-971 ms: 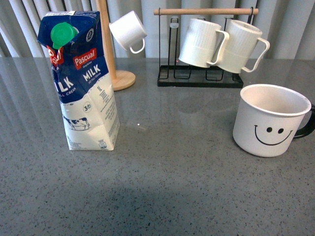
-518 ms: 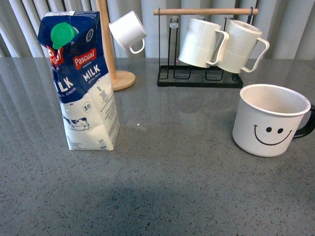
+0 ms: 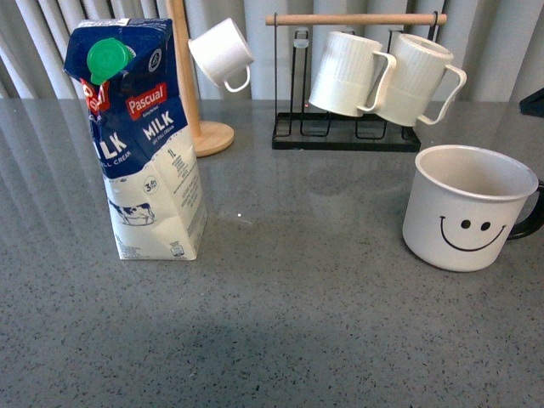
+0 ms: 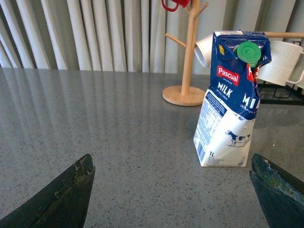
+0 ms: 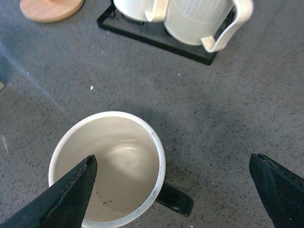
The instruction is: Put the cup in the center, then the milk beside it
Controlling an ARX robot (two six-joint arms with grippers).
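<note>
The cup [image 3: 466, 208] is found at the right side of the table [image 3: 297, 323]. It is upright, with the smiley face turned to the front camera and the black handle [image 5: 175, 200] pointing to the right. It is not yet placed in the center, so the first step is judged as not done.

The right gripper [image 5: 172, 158] is seen spread wide and empty above the cup. One finger lies over the opening of the cup, and the other is well outside, beyond the handle. It is supposed that the jaws are opened so wide in order that the wall on the handle side can be taken between them when the arm is lowered.

The milk [image 3: 149, 144] stands upright at the left side, well apart from the cup. Probably it is not yet touched because its place depends on where the cup is set. The left gripper [image 4: 171, 156] is also released, nothing is held by it, and it is directed at the milk from some way off.

Behind, a rack [image 3: 344, 136] with ribbed mugs [image 3: 348, 72] and a wooden stand [image 3: 208, 136] with a small cup [image 3: 219, 51] are seen. These are not concerned by the task.
</note>
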